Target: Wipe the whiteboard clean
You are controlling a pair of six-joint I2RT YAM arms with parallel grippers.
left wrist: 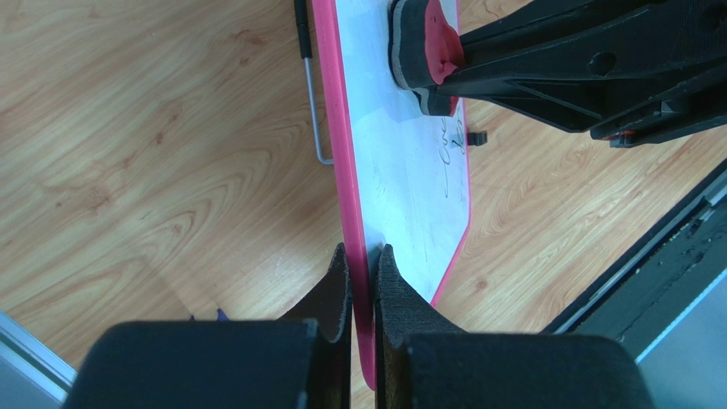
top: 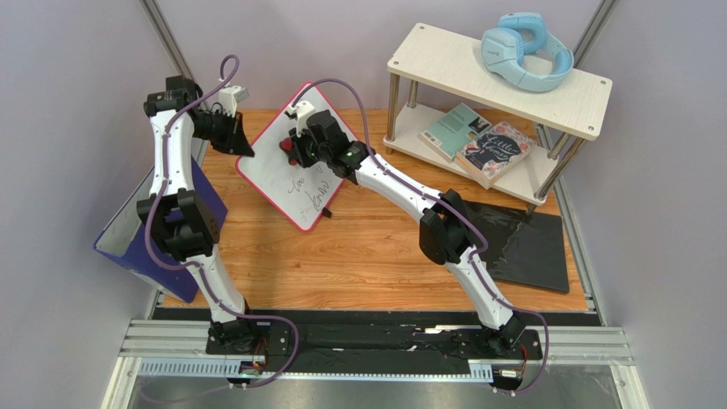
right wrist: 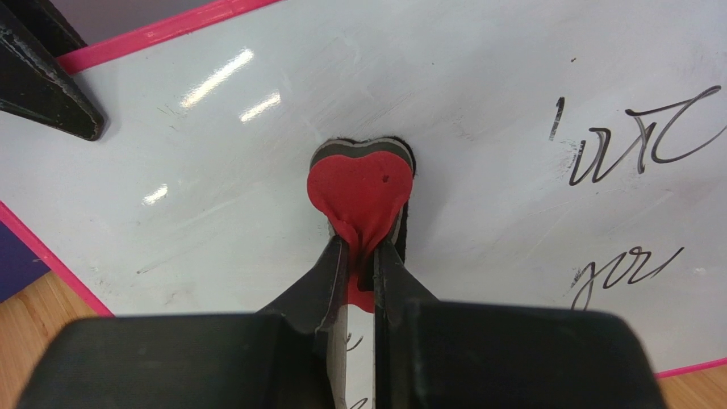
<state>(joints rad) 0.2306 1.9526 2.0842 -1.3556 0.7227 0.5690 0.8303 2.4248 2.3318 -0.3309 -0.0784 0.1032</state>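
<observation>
The whiteboard (top: 286, 179), white with a pink-red border, stands tilted on the wooden table. My left gripper (top: 241, 145) is shut on its left edge; in the left wrist view the pink rim (left wrist: 354, 213) runs between my pads. My right gripper (top: 294, 152) is shut on a red heart-shaped eraser (right wrist: 360, 183) with a dark felt underside, pressed against the upper part of the board (right wrist: 478, 94). Black handwriting (right wrist: 640, 136) shows to the right of the eraser. The eraser also shows in the left wrist view (left wrist: 424, 47).
A blue-purple open box lies at the table's left edge. A white two-tier shelf (top: 499, 72) stands back right with blue headphones (top: 525, 51) on top and books (top: 491, 145) below. A black mat (top: 525, 243) lies at right.
</observation>
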